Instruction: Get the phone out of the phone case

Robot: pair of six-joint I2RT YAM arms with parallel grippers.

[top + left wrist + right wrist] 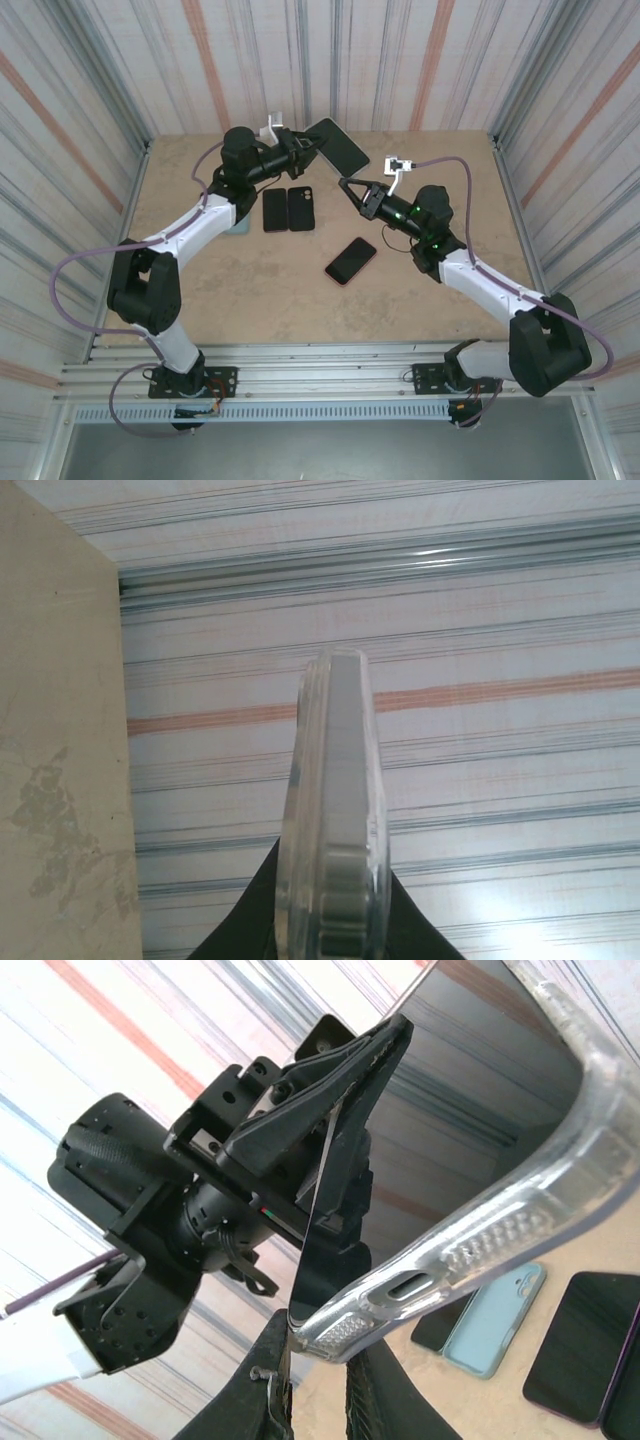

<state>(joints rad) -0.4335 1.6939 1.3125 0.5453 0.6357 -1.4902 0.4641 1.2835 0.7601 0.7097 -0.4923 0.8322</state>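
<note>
Striped metal walls box in a tan counter [450, 290], and the phone [338, 145] hangs in the air above its 12 o'clock edge. It sits inside its clear case [520, 1210], well above a pair of dark phones [275, 210] lying near the middle and a pink-edged phone [350, 260] at their 4 o'clock. The likely trouble is slippage. Both holds are small pinches on smooth surfaces, so a pull on the case could drag the whole thing out of the other hand and drop it onto the counter, or the rim could snap back over the corner. On the left, the left hand [303, 148] is clamped narrow across the phone, one finger on the screen and one behind. At its 4 o'clock the right hand [320, 1365] looks pinched nearly closed on the case's lower corner, beside the charging port.
</note>
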